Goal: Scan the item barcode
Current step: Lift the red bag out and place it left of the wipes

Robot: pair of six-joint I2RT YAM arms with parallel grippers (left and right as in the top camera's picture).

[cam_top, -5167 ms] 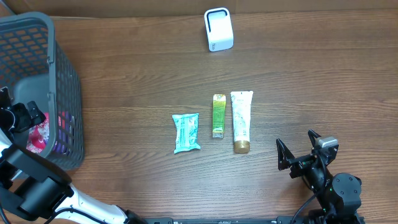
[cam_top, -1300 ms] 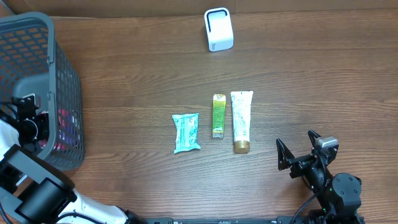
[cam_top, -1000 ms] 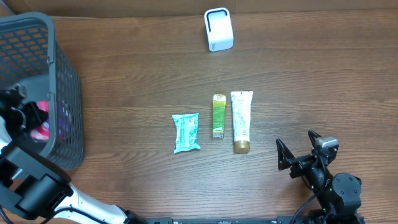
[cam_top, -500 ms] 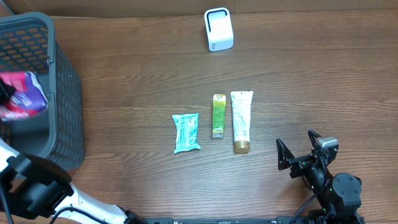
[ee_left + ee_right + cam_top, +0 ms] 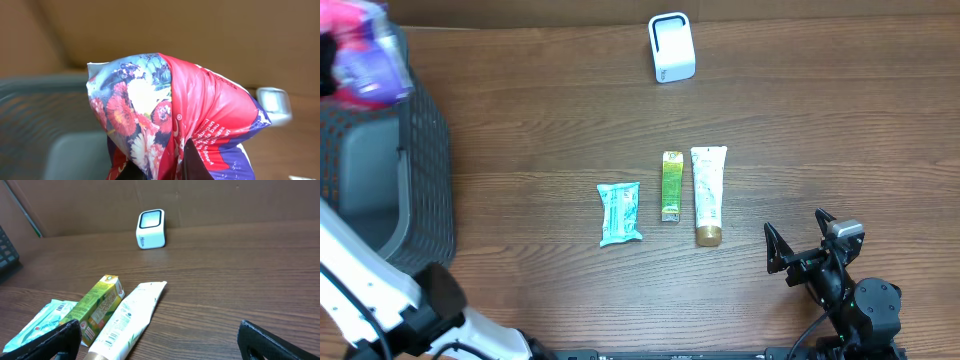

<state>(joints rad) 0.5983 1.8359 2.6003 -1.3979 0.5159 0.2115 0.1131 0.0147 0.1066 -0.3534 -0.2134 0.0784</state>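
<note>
Left gripper (image 5: 161,169) shut on a floral red-and-purple packet (image 5: 170,110), held high at the far left corner over the grey mesh basket (image 5: 425,180); left arm reaches up from the near left edge. Right gripper (image 5: 796,235) near right, low over the table (image 5: 820,120), jaws spread wide, holding nothing. Count: one white scanner (image 5: 671,47) at far centre; three items mid-table, left to right: teal pack (image 5: 619,213), green carton (image 5: 671,185), white tube (image 5: 708,194).

You see the floral pouch (image 5: 170,120) filling the centre, basket (image 5: 40,100) at nine o'clock, white scanner (image 5: 274,101) at three.
</note>
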